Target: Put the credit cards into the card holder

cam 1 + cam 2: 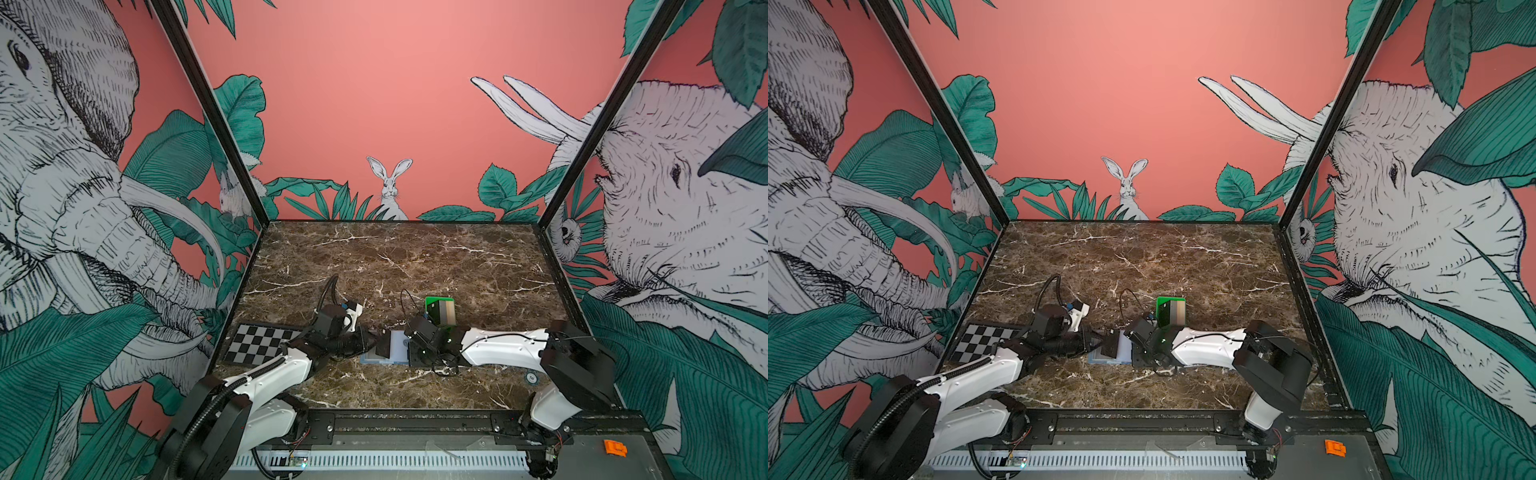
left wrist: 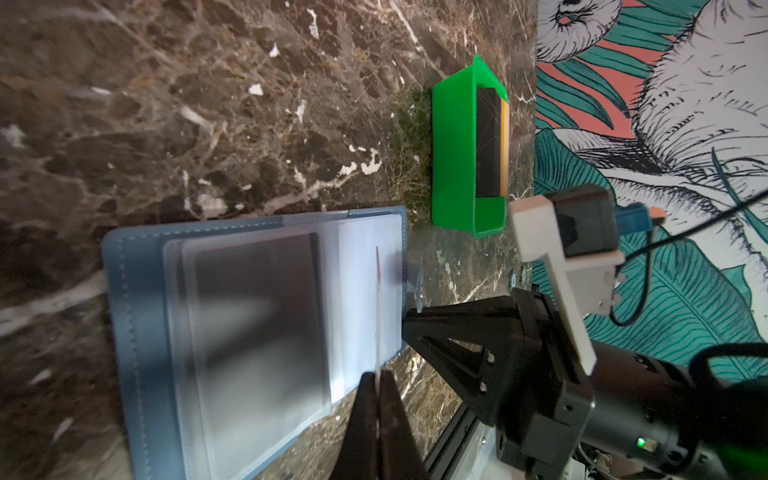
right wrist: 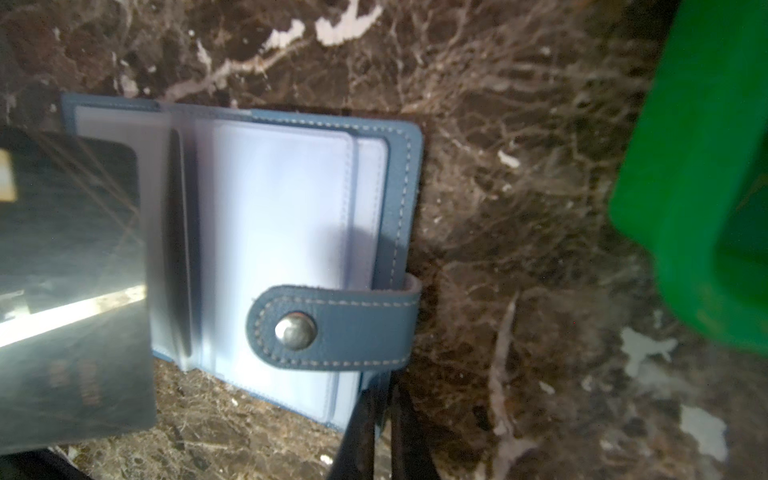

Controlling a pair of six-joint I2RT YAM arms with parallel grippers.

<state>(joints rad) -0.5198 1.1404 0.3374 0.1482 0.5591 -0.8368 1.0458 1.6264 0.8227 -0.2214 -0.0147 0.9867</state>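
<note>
The slate-blue card holder [image 1: 397,353] [image 1: 1121,355] lies open on the marble, its clear sleeves [image 2: 257,316] facing up and its snap tab [image 3: 332,328] folded over them. My left gripper [image 2: 378,376] [image 1: 371,340] is shut on a dark credit card [image 3: 70,270] [image 1: 383,344], which it holds on edge over the holder's sleeves. In the left wrist view this card shows only as a thin pale line [image 2: 378,307]. My right gripper [image 3: 384,397] [image 1: 411,348] is shut on the holder's edge near the tab. More credit cards [image 1: 442,312] [image 2: 488,145], black, grey and tan, sit in the tray.
The green tray [image 1: 432,300] [image 1: 1160,305] [image 2: 453,145] [image 3: 698,166] stands just behind the right gripper. A checkerboard plate [image 1: 257,343] lies at the left under the left arm. An orange part [image 1: 615,448] rests on the front ledge. Printed walls close in three sides.
</note>
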